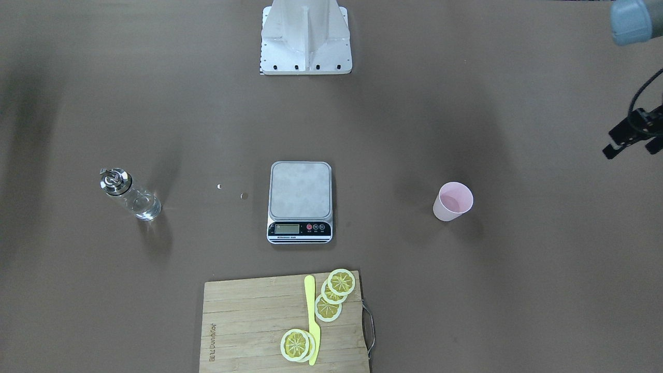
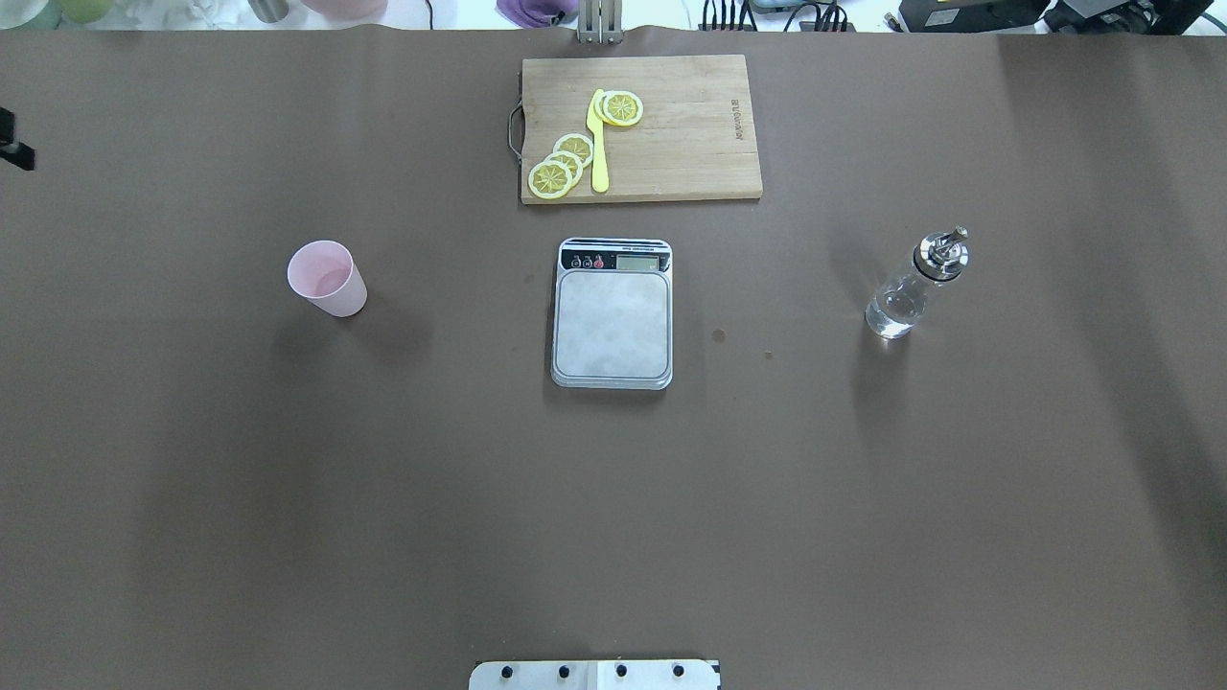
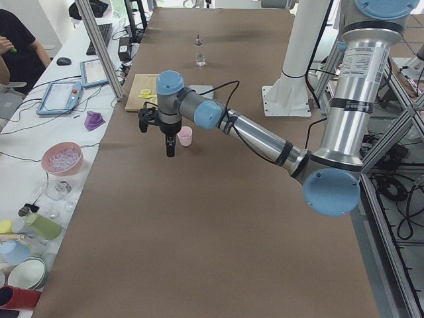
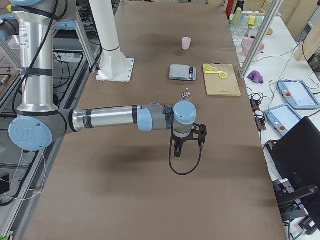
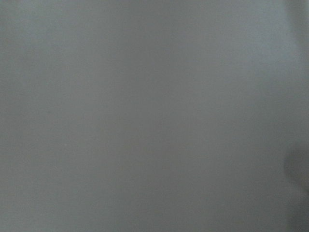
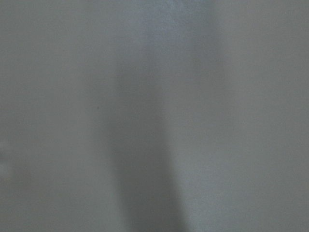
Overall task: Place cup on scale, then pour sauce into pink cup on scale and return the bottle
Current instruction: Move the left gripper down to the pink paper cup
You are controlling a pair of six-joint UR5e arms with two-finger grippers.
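Standing upright on the matte brown table (image 2: pixel 613 527), the small pale pink tapered cup (image 2: pixel 327 278) is well apart from the flat steel-topped digital scale (image 2: pixel 612 321). The clear glass bottle with shiny metal spout (image 2: pixel 915 285) stands on the scale's opposite side. Beyond the cup, the outstretched left gripper (image 1: pixel 631 150) points down, fingers apart. Whether the downward-pointing right gripper (image 4: pixel 178 150) is parted cannot be told.
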